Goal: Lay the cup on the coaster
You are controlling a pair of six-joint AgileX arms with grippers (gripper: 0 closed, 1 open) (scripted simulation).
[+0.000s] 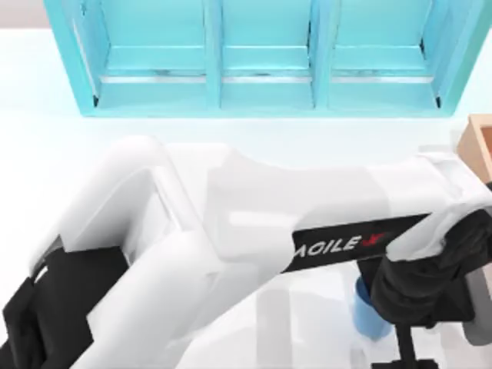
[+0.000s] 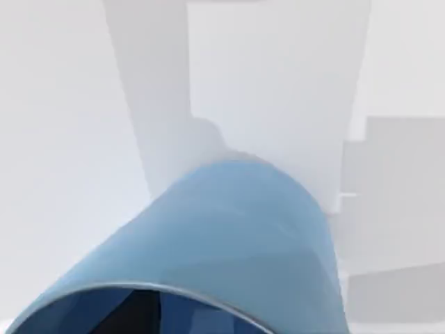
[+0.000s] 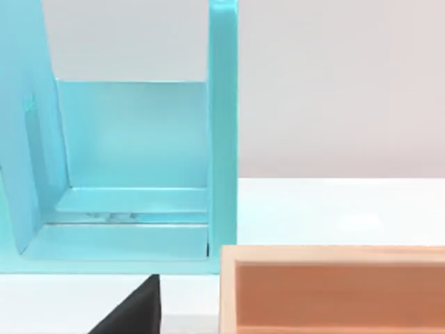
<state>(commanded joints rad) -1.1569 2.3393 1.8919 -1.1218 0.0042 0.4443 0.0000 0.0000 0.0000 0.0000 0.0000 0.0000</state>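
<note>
The teal shelf stands along the far edge of the table and serves as the landmark. Three open compartments show, split by upright dividers, with a raised lip along the front.

In front of the shelf's left compartment the table is bare white up to the left arm. That arm rises from the near left corner and sweeps across, well in front of the shelf's middle compartment, to a point in front of its right compartment. A band of bare table separates the arm from the shelf's front lip along the whole length.

The left gripper hangs well in front of the right compartment, close to the table's near edge. The cup is directly at the gripper's left side, partly hidden under the black wrist. From the left wrist view the cup is very close, with its rim and dark inside nearest. Whether the gripper is clamped on the cup cannot be told.

Beyond the cup lie pale rectangles and grey shadow bands. Which of them is the coaster I cannot tell.

A wooden box sits just in front of the shelf's right end, at the table's right edge. The right arm is parked, its camera facing that end of the shelf and the box, with the box's wall nearly touching the shelf's end post. How its grip stands cannot be told.
</note>
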